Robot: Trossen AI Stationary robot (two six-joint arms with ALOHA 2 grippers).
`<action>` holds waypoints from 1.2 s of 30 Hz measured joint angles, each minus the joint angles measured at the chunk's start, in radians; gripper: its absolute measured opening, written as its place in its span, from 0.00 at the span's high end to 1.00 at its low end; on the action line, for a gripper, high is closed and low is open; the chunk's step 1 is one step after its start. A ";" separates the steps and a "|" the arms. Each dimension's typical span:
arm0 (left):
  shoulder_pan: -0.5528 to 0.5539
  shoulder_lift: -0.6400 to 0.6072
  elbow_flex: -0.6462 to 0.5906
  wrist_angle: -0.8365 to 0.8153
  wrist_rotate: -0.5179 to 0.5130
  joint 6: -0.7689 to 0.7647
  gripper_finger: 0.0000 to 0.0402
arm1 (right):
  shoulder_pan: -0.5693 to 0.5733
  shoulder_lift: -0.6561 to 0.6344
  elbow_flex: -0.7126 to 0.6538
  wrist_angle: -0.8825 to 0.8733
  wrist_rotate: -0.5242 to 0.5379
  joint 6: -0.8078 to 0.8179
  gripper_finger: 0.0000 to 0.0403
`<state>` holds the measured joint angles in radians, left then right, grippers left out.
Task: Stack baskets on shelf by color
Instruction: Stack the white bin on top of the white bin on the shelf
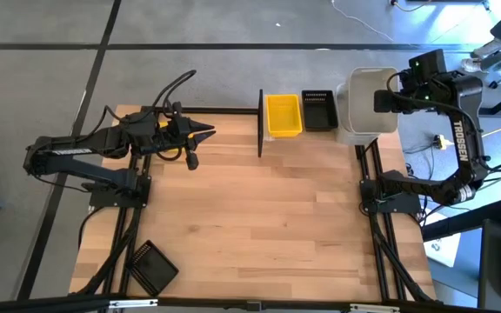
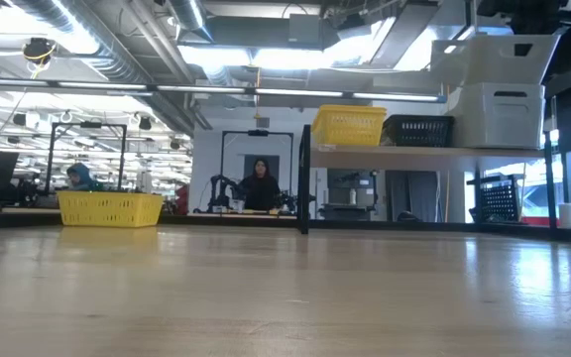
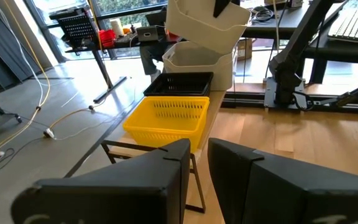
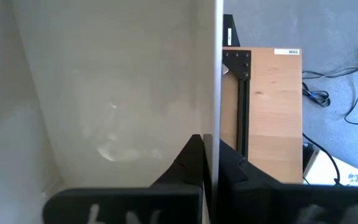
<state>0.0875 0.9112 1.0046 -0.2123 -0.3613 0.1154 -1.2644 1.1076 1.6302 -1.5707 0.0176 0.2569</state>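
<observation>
On the shelf (image 2: 385,151) at the table's far edge stand a yellow basket (image 1: 283,115), a black slatted basket (image 1: 318,109) and a whitish basket (image 2: 509,117), each on its base. A second whitish basket (image 1: 365,91) hangs tilted just over the whitish one, with my right gripper (image 4: 211,146) shut on it. Whether the two whitish baskets touch does not show. My left gripper (image 1: 203,135) hovers open over the table's far left part, pointing toward the shelf with nothing between its fingers. My right gripper pinches the upper whitish basket's wall (image 4: 217,93) on the side toward the table's right edge. One finger (image 4: 185,163) is inside the basket and one (image 4: 236,169) outside. The fingers slant down from above. The basket is tilted, its open side up.
A black upright post (image 1: 260,122) marks the shelf's left end. A lone black basket (image 1: 153,265) lies at the table's near left corner. Another yellow basket (image 2: 110,208) shows at the left in the low view. The middle of the wooden tabletop (image 1: 259,217) is bare.
</observation>
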 joint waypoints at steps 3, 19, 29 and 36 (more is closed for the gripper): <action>0.000 0.000 0.000 0.000 0.000 0.000 0.88 | 0.000 0.003 0.000 0.000 0.000 0.000 1.00; 0.000 0.000 0.000 0.000 0.000 0.001 0.88 | 0.000 0.003 0.000 0.000 0.001 0.019 0.92; 0.000 0.000 0.000 0.000 0.000 0.001 0.88 | 0.000 0.003 0.000 0.019 0.007 -0.027 0.92; 0.000 0.000 0.000 0.000 0.000 0.001 0.88 | 0.000 0.003 0.000 0.018 0.007 -0.026 0.98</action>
<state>0.0875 0.9112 1.0050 -0.2123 -0.3614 0.1162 -1.2644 1.1110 1.6302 -1.5524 0.0250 0.2305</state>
